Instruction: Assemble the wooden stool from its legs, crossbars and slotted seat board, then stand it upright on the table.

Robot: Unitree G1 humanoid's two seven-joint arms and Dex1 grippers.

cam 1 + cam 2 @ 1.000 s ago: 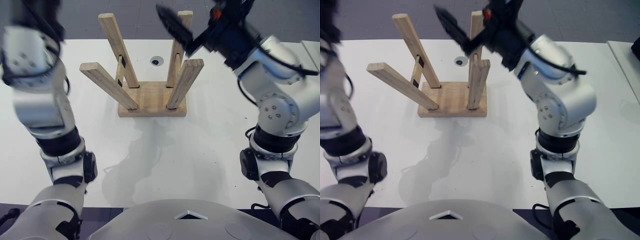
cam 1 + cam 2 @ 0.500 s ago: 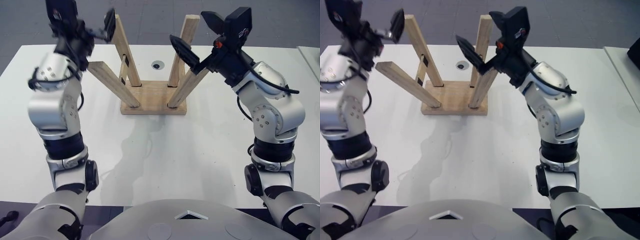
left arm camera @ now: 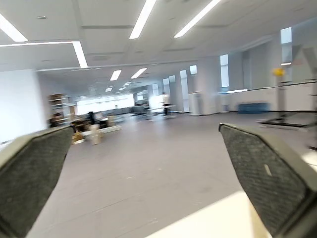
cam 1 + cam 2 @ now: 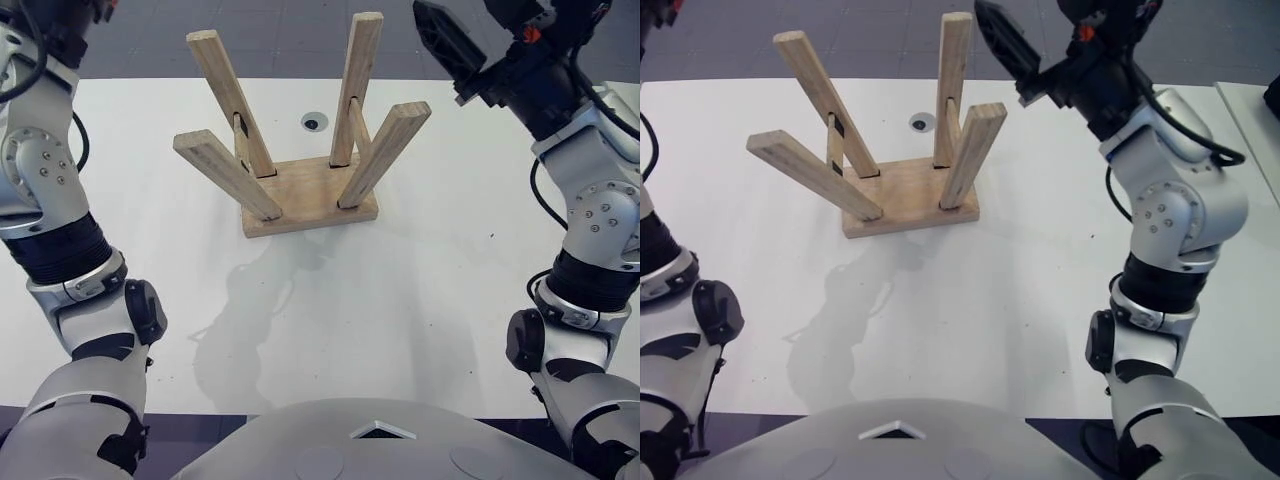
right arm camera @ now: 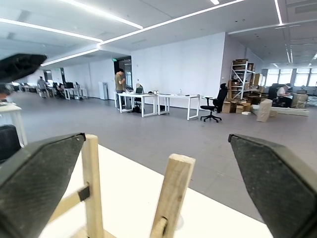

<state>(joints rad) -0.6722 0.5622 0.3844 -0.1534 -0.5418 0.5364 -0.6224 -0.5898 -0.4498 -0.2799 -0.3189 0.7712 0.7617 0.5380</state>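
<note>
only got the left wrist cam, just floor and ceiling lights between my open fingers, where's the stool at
Observer: The stool lies upside down on the table, seat board flat, its four legs pointing up.
Operator: is the right gripper on it
Observer: No. The right gripper is open and raised near the table's far right side, apart from the legs.
Operator: any crossbars in
Observer: Yes, a crossbar joins the two legs on the robot's left; another seems to sit between the right pair.
</note>
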